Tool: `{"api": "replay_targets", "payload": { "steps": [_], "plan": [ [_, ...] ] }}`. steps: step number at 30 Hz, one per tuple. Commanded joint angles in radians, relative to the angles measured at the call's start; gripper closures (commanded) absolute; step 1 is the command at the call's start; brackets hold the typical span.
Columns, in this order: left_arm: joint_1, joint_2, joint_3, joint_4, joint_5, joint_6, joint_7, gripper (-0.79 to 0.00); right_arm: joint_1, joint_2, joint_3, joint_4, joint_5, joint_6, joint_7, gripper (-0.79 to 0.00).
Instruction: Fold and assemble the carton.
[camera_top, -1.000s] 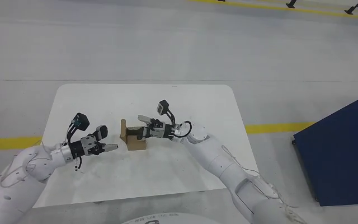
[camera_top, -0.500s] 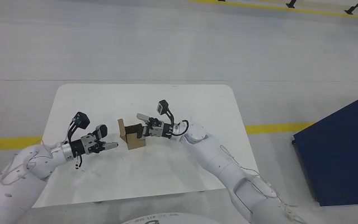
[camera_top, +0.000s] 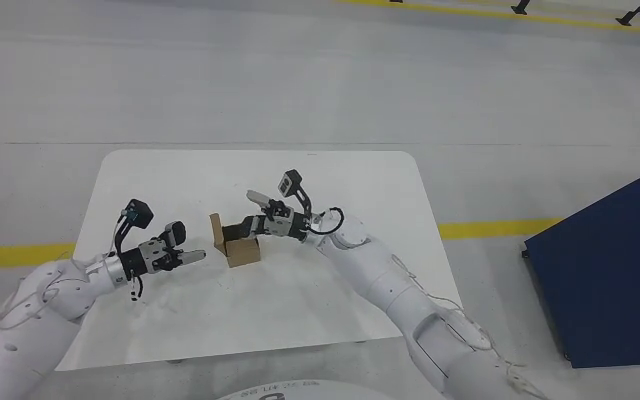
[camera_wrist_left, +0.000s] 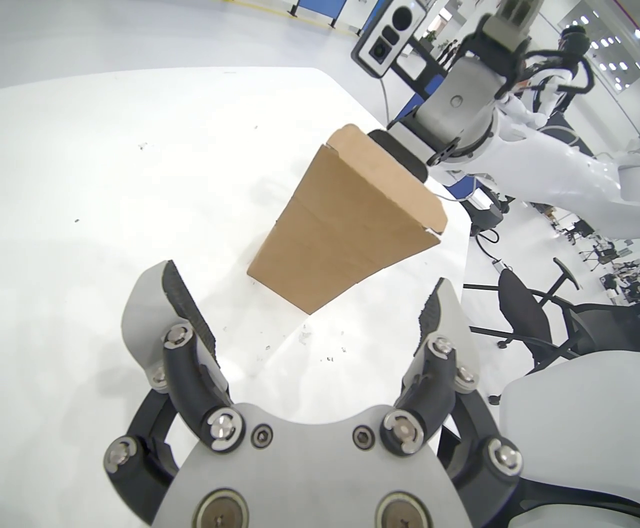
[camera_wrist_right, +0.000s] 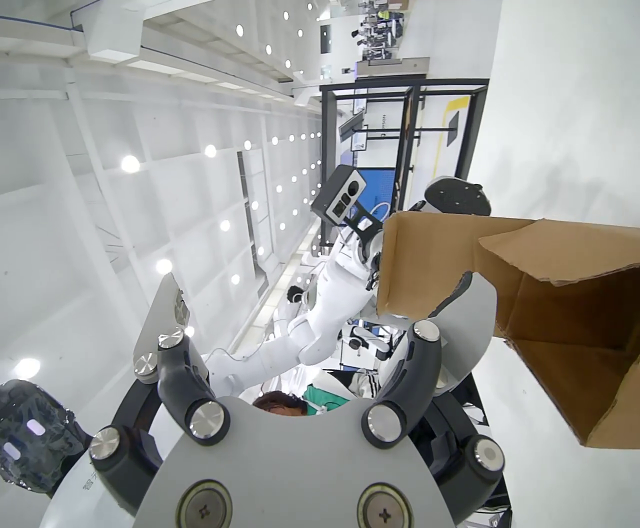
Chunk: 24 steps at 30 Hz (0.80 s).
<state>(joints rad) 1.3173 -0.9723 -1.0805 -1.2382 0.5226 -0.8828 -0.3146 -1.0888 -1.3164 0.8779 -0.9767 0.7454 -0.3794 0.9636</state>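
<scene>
— Left gripper (camera_wrist_left: 305, 280): fingers spread wide, nothing between them. It sits low over the table (camera_top: 330, 290) and points at the carton (camera_wrist_left: 345, 230), near it but not touching.
— Logged. Right gripper?
— Right gripper (camera_wrist_right: 320, 295): also spread, clamped on nothing. One finger (camera_wrist_right: 467, 300) is at the carton's upper rim, on the side away from the left gripper. The other finger stands out in the air.
— Is that finger touching the cardboard?
— Its wrist view has it overlapping a flap. Whether it presses on it, cannot tell.
— Carton position?
— Brown cardboard, standing on the white table about mid-width, between the two grippers. The top is open. From above, one flap stands upright on the side facing the left gripper. In the right wrist view a second flap leans in over the opening.
— And the wall facing the left gripper?
— Plain brown, one crease across it. Its lower corner is down on the table.
— Upright or tilted?
— Cannot tell from these views.
</scene>
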Motion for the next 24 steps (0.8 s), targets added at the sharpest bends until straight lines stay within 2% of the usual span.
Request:
{"api": "replay_targets", "payload": {
  "steps": [1, 8, 18, 24],
  "plan": [
    [0.001, 0.0, -0.002, 0.001, 0.001, 0.0, 0.0, -0.785, 0.015, -0.009, -0.014, 0.029, -0.006, -0.003, -0.007, -0.785],
    [-0.003, -0.002, 0.003, 0.003, 0.0, 0.001, -0.008, -0.785, 0.04, -0.032, -0.042, 0.104, -0.035, -0.027, -0.044, -0.785],
    [-0.013, -0.006, 0.011, 0.018, -0.006, -0.002, -0.017, -0.785, 0.054, -0.045, -0.055, 0.134, -0.086, 0.009, -0.064, -0.785],
    [-0.055, -0.02, 0.041, 0.057, -0.049, 0.114, -0.071, -0.785, 0.057, -0.054, -0.062, 0.136, -0.107, 0.024, -0.092, -0.785]
  ]
}}
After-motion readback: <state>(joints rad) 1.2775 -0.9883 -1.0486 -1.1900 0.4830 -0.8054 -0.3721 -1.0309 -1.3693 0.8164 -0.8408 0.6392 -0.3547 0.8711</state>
